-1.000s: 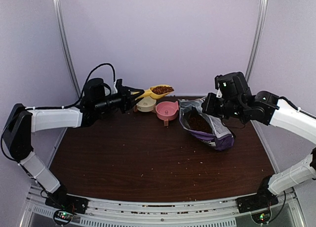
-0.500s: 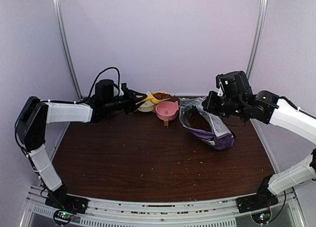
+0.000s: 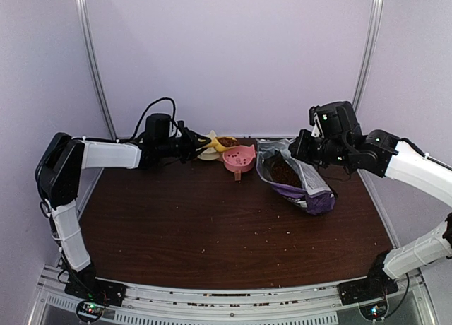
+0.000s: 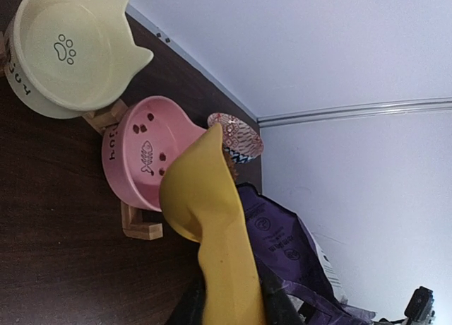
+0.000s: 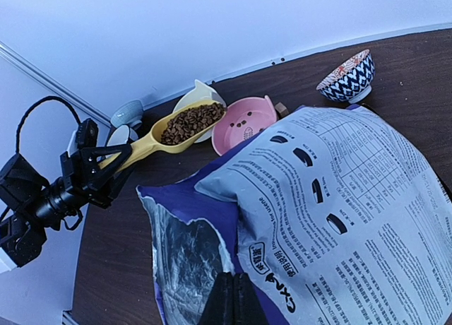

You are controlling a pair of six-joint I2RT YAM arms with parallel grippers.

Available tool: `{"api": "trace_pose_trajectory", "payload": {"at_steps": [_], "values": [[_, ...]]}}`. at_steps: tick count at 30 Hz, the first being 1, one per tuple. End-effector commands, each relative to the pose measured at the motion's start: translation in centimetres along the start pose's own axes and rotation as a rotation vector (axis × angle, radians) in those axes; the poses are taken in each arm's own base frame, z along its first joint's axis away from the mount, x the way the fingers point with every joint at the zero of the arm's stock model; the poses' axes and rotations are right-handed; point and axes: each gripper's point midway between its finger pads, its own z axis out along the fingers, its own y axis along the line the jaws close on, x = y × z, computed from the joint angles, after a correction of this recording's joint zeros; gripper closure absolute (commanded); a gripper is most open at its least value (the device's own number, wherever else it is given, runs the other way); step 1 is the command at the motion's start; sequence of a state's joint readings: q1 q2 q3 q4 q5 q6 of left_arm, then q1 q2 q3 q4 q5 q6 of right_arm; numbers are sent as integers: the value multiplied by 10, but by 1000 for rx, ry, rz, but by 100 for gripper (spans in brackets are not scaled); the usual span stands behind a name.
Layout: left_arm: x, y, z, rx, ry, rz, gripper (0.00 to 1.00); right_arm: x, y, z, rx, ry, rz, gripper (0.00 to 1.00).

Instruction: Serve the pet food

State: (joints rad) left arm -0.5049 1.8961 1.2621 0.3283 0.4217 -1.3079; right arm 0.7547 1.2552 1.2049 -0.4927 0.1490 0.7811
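My left arm is reaching farther toward the pink bowl than a second ago, and the scoop is sitting lower and closer to it. My left gripper is clamping the scoop's handle. The scoop's head is hanging just left of the pink bowl, on the side of the cream bowl, and is carrying a heap of kibble. A few pellets are lying inside the pink bowl. The bag is lying on the table just right of the pink bowl, its mouth facing up and showing more kibble inside. My right gripper is pinching the bag's rim with the fingers pressed together. A blue bowl is standing to the right of the pink bowl, toward the wall, near the bag's far edge.
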Motion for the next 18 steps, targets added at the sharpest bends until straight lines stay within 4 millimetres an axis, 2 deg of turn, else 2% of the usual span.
{"api": "trace_pose_trajectory", "payload": {"at_steps": [1, 6, 18], "values": [[-19, -15, 6, 25, -38, 97, 100, -6, -5, 2, 10, -29, -2, 100], [-22, -5, 13, -28, -27, 132, 100, -5, -6, 2, 13, -27, 0, 100], [-25, -2, 18, -91, -6, 176, 100, -3, -8, 3, 15, -21, 2, 100]]}}
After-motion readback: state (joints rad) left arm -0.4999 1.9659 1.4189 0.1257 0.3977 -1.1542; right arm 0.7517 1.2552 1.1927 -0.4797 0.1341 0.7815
